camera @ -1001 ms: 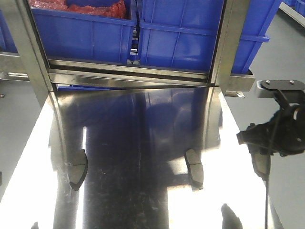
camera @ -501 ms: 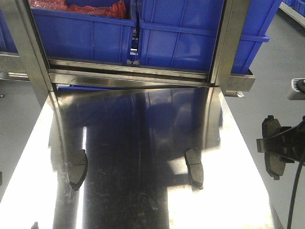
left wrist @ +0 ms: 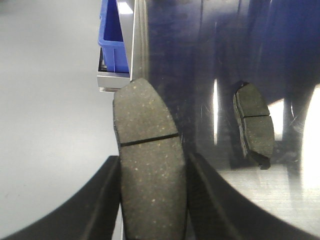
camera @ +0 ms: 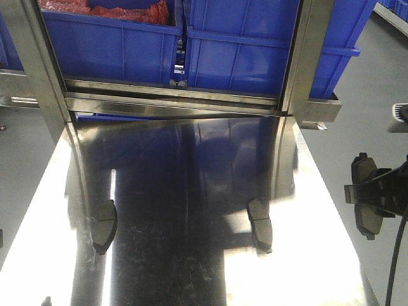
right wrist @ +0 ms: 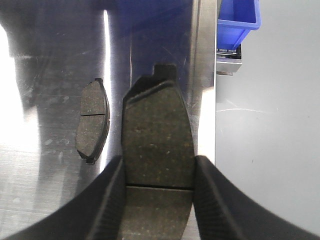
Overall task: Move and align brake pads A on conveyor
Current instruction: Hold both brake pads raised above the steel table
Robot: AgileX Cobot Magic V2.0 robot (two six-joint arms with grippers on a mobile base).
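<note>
Jaws of left gripper [left wrist: 152, 200] pinched one brake pad [left wrist: 145, 115] over left edge of desk [camera: 191, 159]; right gripper [right wrist: 159, 195] pinched a second pad [right wrist: 157, 125] off its right edge. A third pad [camera: 104, 226] and a fourth pad [camera: 260, 224] lay on desk, well apart.

This looks like a factory or an industrial workshop, not a home. The work surface is a shiny steel table [camera: 191, 191] that mirrors what stands behind it. At its far edge a steel frame [camera: 39, 70] carries big blue plastic bins [camera: 115, 44], and one bin holds red parts [camera: 127, 11], too blurred to name. The floor [camera: 379, 76] is plain, smooth and grey. Two dark brake pads [camera: 104, 224], which are car parts, lie on the table, well apart.
</note>
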